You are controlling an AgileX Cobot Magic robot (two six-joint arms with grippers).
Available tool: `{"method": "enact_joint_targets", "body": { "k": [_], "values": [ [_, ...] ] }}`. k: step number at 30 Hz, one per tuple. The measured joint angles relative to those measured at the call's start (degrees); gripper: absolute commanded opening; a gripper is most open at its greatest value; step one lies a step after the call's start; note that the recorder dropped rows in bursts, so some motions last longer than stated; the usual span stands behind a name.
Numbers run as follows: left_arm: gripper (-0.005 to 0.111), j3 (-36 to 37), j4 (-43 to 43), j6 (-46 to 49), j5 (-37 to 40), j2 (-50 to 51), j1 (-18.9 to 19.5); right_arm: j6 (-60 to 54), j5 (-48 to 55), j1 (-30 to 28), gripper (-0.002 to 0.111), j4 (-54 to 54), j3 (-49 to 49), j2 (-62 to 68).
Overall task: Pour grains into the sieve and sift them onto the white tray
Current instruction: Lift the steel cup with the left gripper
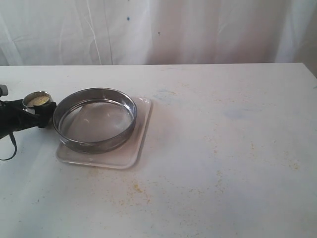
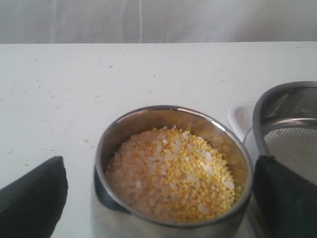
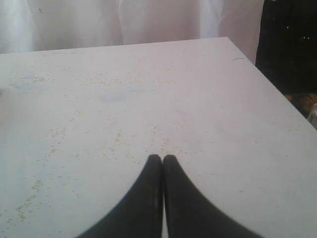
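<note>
My left gripper (image 1: pixel 35 113) is open around a small steel cup (image 1: pixel 37 99), upright just left of the sieve (image 1: pixel 99 146). The cup (image 2: pixel 124 218) is nearly full of grains (image 2: pixel 173 173), pale ones on one side and golden-yellow ones on the other. The wide steel sieve rests on the white tray (image 1: pixel 141 134), and its mesh looks bare. In the left wrist view the sieve's rim (image 2: pixel 287 106) and a tray corner (image 2: pixel 241 119) show beside the cup. Over bare table, my right gripper (image 3: pixel 162 158) is shut on nothing; it is outside the exterior view.
Stray yellow grains (image 1: pixel 136 189) speckle the white table in front of the tray and to its right. A white curtain (image 1: pixel 158 29) hangs behind the table. The table's far right corner (image 3: pixel 233 44) shows in the right wrist view, with dark space beyond it.
</note>
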Motion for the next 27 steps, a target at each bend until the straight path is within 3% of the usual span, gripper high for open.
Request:
{"method": "enact_joint_targets", "body": {
  "k": [15, 27],
  "values": [
    [0.105, 0.0, -0.4, 1.1, 1.8, 0.5, 0.0, 0.0, 0.0, 0.0, 0.0, 0.0, 0.0, 0.0],
    [0.105, -3.9, 1.3, 1.0, 1.5, 2.3, 0.0, 0.0, 0.0, 0.0, 0.0, 0.0, 0.0, 0.0]
  ]
}}
